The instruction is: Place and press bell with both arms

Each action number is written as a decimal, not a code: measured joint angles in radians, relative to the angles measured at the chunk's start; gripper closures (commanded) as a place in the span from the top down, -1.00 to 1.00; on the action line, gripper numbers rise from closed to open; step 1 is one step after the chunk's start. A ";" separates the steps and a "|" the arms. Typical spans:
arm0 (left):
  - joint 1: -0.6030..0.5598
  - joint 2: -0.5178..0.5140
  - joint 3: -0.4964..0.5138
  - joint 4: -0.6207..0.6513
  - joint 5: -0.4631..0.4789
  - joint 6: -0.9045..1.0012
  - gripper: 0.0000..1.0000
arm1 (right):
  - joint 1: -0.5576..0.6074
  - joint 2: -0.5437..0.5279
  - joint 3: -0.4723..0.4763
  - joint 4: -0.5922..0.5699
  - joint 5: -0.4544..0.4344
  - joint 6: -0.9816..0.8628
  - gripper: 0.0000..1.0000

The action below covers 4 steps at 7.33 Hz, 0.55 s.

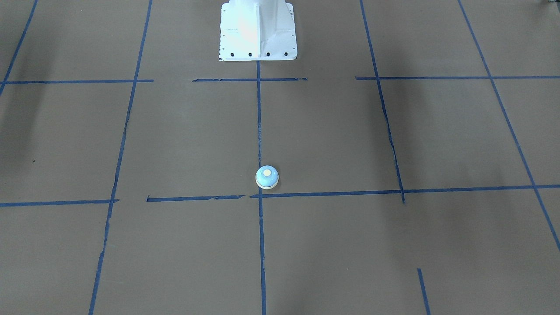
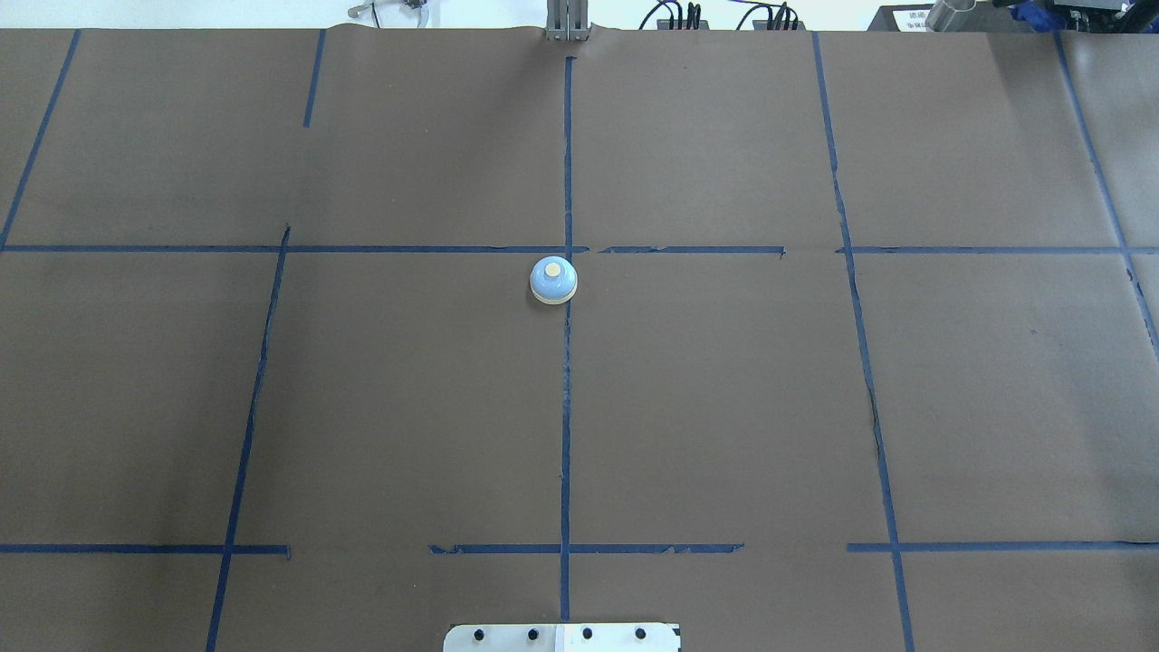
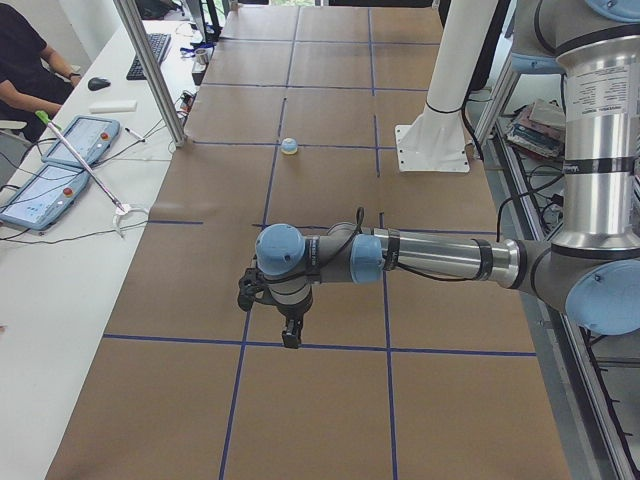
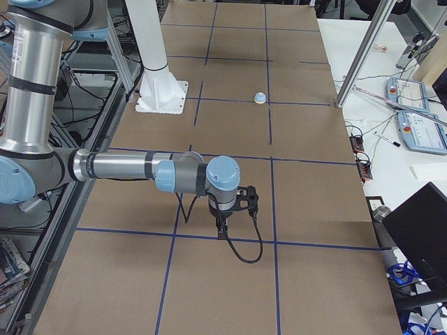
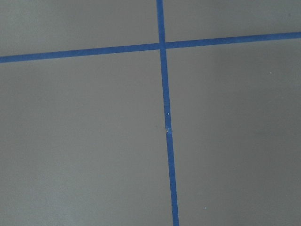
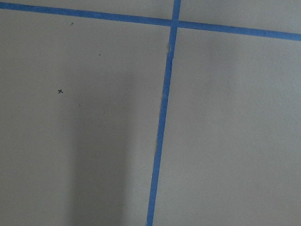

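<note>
The bell (image 2: 553,280), light blue dome with a cream base ring and cream button, stands upright on the brown table on the centre tape line. It also shows in the front-facing view (image 1: 267,177) and small in the side views (image 3: 289,146) (image 4: 260,98). My left gripper (image 3: 289,338) hangs over the table far from the bell, seen only in the left side view. My right gripper (image 4: 222,232) hangs over the table's other end, seen only in the right side view. I cannot tell whether either is open or shut. Both wrist views show only table and tape.
Blue tape lines grid the brown table. The white pedestal base (image 1: 258,33) stands at the robot's side of the table. A side bench with teach pendants (image 3: 75,140), cables and a keyboard runs along the far edge, where a person (image 3: 25,60) sits.
</note>
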<state>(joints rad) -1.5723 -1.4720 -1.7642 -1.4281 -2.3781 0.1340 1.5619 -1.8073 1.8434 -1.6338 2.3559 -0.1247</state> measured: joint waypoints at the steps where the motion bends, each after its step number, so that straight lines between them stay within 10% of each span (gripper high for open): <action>1: 0.000 0.001 -0.014 0.004 -0.002 0.000 1.00 | -0.018 0.001 -0.001 0.001 -0.001 0.016 1.00; 4: 0.002 0.001 -0.039 0.007 -0.003 0.000 1.00 | -0.049 0.008 -0.004 0.002 -0.006 0.032 1.00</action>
<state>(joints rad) -1.5705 -1.4707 -1.8030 -1.4211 -2.3812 0.1340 1.5132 -1.7988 1.8395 -1.6318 2.3500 -0.0928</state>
